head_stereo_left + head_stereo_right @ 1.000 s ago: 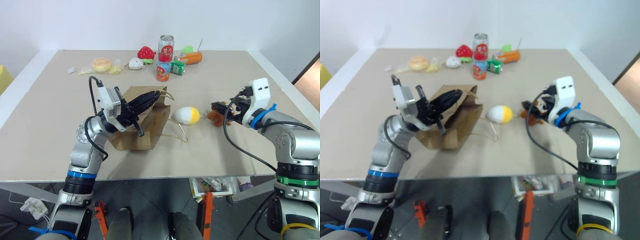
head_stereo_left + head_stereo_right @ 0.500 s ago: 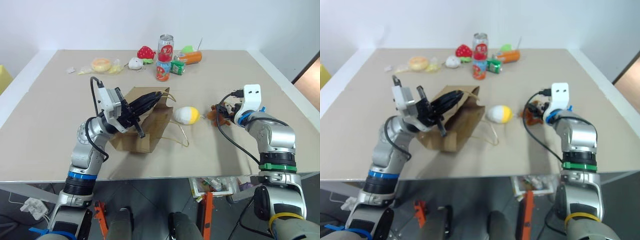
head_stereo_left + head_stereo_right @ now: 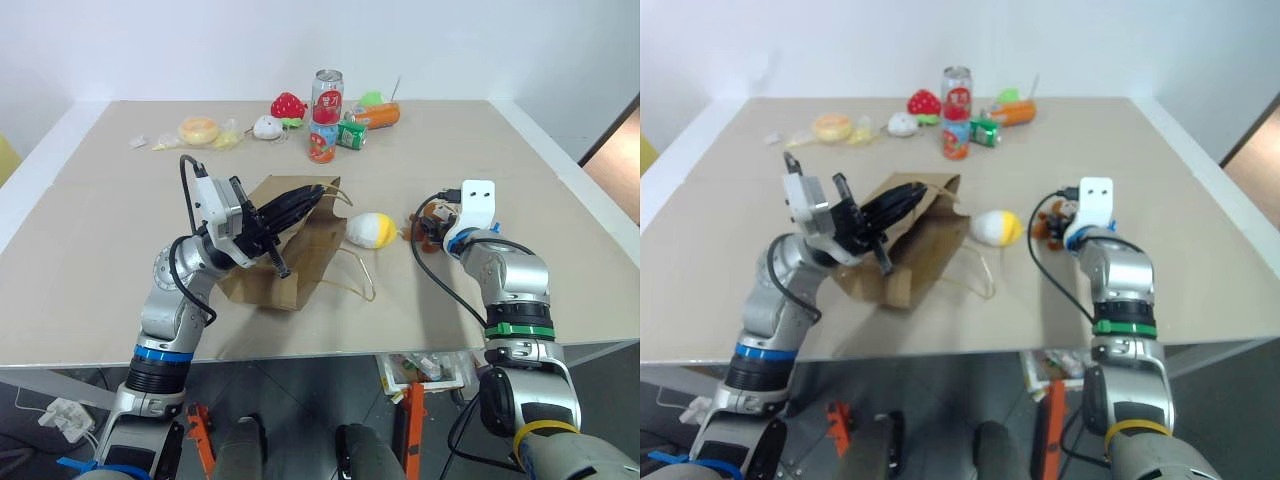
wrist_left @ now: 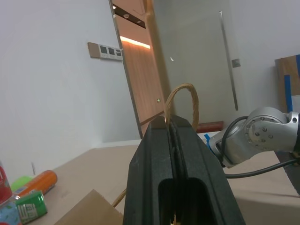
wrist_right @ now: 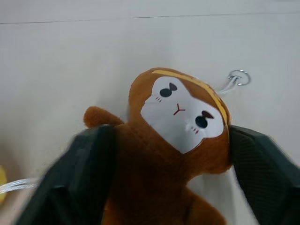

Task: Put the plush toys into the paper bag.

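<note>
Monkey: the brown monkey (image 5: 173, 136) is seen lying on the table (image 3: 560, 200), bracketed on both sides by the black fingers (image 5: 79, 178) of the right gripper (image 3: 1068, 222), whose jaws are part-closed around it; whether the pads are pressing yet cannot be told.
Egg toy: the white-and-yellow egg toy (image 3: 371, 229) is seen on the table between the monkey and the paper bag (image 3: 290, 255), just beside the bag's loose handle loop (image 3: 355, 280).
Bag: the bag is held slumped, its mouth lifted by the left gripper (image 4: 171, 140), whose jaws are clenched on the rope handle (image 4: 180, 101).
Risk, grip: the soft body could be squeezed out sideways if only fur is pinched.
Risk, route: the egg toy lies on the direct line to the bag and could be knocked by the carried monkey.
Risk, mouth: the opening looks narrow and sagging, so the toy could be caught on the rim.
Surroundings: a strawberry toy (image 3: 291, 105), drink cans (image 3: 328, 100), a small white toy (image 3: 267, 126) and a doughnut-like item (image 3: 202, 130) are grouped at the far edge, well apart from the work.
</note>
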You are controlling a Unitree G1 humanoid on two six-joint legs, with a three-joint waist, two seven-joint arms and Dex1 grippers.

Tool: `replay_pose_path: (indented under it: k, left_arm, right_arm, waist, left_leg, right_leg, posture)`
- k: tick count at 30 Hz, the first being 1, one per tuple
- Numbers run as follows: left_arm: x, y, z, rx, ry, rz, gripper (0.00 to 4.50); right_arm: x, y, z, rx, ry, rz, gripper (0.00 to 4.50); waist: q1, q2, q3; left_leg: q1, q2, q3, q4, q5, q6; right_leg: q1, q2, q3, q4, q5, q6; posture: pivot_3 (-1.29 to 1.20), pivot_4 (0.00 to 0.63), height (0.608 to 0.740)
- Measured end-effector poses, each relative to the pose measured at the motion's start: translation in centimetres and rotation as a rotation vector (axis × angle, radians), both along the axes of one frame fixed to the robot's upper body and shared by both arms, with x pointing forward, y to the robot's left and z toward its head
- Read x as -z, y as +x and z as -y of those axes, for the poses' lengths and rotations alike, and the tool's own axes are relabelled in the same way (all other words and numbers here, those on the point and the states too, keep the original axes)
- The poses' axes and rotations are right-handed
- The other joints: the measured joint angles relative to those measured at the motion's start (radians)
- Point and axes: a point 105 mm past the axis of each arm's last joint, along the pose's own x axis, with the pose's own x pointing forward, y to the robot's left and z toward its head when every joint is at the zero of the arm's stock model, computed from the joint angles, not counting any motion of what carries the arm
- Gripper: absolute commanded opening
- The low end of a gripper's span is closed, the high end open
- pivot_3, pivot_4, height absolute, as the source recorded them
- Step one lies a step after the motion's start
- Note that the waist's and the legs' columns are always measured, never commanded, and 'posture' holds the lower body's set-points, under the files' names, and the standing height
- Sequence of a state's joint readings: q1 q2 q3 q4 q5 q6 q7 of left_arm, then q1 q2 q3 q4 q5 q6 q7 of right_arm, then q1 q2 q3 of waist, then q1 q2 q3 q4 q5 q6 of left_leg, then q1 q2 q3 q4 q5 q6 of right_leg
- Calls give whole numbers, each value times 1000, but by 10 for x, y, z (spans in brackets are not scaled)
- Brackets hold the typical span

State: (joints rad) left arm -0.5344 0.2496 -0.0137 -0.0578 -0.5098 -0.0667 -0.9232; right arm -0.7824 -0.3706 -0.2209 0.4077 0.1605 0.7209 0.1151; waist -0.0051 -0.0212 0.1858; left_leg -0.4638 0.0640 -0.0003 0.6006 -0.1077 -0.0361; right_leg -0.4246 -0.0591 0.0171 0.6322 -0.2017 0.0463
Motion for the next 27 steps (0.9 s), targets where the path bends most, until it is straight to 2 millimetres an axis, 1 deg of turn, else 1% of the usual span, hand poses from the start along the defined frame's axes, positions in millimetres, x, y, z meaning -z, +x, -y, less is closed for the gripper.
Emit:
replay_pose_path:
  k: [2,3,4,5,7,8,10,11,12,13,15,16,17,19,20,21,22,24,25,27]
  left_arm:
    - [0,0,0,0,0,0,0]
    - [0,0,0,0,0,0,0]
    - [0,0,0,0,0,0,0]
    - [0,0,0,0,0,0,0]
    - [0,0,0,0,0,0,0]
    - [0,0,0,0,1,1,0]
    - [0,0,0,0,1,1,0]
    - [0,0,0,1,2,1,0]
    - [0,0,-1,0,4,1,0]
    - [0,0,-1,3,6,3,0]
    - [0,0,0,6,7,2,0]
    - [0,0,0,10,9,3,0]
    - [0,-1,-1,11,17,4,0]
    - [-1,0,-4,7,16,5,0]
    - [-1,0,-4,9,15,5,0]
    - [-1,0,-3,11,15,4,0]
    - [-1,-1,-3,12,15,4,0]
    - [-1,-1,-3,13,15,4,0]
    - [-1,-1,-3,14,14,3,0]
    - [-1,-1,-3,16,14,3,0]
  right_arm:
    - [0,0,1,3,8,6,1630]
    - [0,-1,1,4,12,7,1233]
    - [0,-3,3,6,23,14,966]
    - [0,-3,3,1,26,18,438]
    - [0,-4,3,1,27,18,123]
    - [0,-4,3,3,29,17,41]
    - [0,-4,4,9,31,18,41]
    - [-4,-5,4,-3,69,39,41]
    - [-19,-6,-2,-63,129,100,41]
    - [-41,-10,-13,-152,156,181,41]
    - [-59,-17,-22,-240,171,244,41]
    - [-68,-25,-26,-311,172,275,41]
    - [-84,-47,-40,-482,155,319,41]
    - [-101,-79,-58,-703,94,331,41]
    - [-102,-84,-62,-739,82,321,41]
    - [-98,-91,-67,-791,63,287,41]
    - [-89,-98,-74,-845,60,237,41]
    - [-76,-105,-87,-908,64,176,41]
    - [-70,-109,-97,-947,59,147,41]
    - [-64,-113,-113,-1001,60,124,41]
  waist:
    - [-6,0,0]
    - [-10,0,0]
    - [-12,0,0]
    - [-13,0,0]
    - [-15,0,0]
    - [-15,0,0]
    - [-15,0,0]
    - [-15,0,0]
    - [-15,1,0]
    - [-15,1,0]
    - [-15,1,1]
    - [-14,2,1]
    - [-10,3,2]
    - [-12,2,1]
    - [-12,2,1]
    - [-13,2,1]
    - [-15,2,1]
    - [-17,2,1]
    - [-19,2,1]
    - [-19,2,1]
  left_leg:
    - [0,0,0,0,0,0]
    - [0,0,0,0,0,0]
    - [0,0,0,0,0,0]
    - [0,0,0,0,0,0]
    - [1,0,0,0,0,0]
    - [1,0,0,0,0,0]
    - [1,0,0,0,0,0]
    - [0,0,0,0,0,0]
    - [0,0,0,0,0,0]
    - [0,0,0,0,0,0]
    - [0,0,0,-1,0,1]
    - [-1,0,0,-2,0,1]
    - [-1,0,-1,-2,-1,2]
    - [-1,0,-1,-1,-2,2]
    - [-1,0,0,-1,-3,2]
    - [-1,0,0,-1,-3,2]
    - [0,0,0,0,-3,2]
    - [2,0,0,0,-3,2]
    - [2,0,0,0,-3,2]
    - [2,0,-1,0,-3,2]
  right_leg:
    - [0,0,0,0,0,0]
    - [0,0,0,0,0,0]
    - [1,0,0,0,0,0]
    - [1,0,0,0,0,0]
    - [1,0,0,0,0,0]
    - [1,0,0,0,0,0]
    - [1,0,0,0,0,0]
    - [1,0,0,0,0,0]
    - [0,0,1,0,0,0]
    - [0,0,1,0,0,0]
    - [0,0,1,0,-1,1]
    - [-1,0,1,0,-1,1]
    - [-1,0,0,0,-2,1]
    - [1,0,1,0,-4,1]
    - [1,0,1,0,-4,1]
    - [1,0,1,-1,-4,1]
    - [1,0,1,0,-3,0]
    - [0,0,1,0,-1,-1]
    - [0,0,1,0,0,-2]
    - [0,0,1,0,0,-2]
  posture:
    - [0,150,740]
    - [0,150,740]
    - [0,150,740]
    - [0,150,740]
    - [0,150,740]
    - [0,150,740]
    - [0,150,740]
    - [0,150,740]
    - [0,150,740]
    - [0,150,740]
    - [0,150,740]
    - [0,150,740]
    - [0,150,740]
    - [0,150,740]
    - [0,150,740]
    - [0,150,740]
    - [0,150,740]
    - [0,150,740]
    - [0,150,740]
    - [0,150,740]
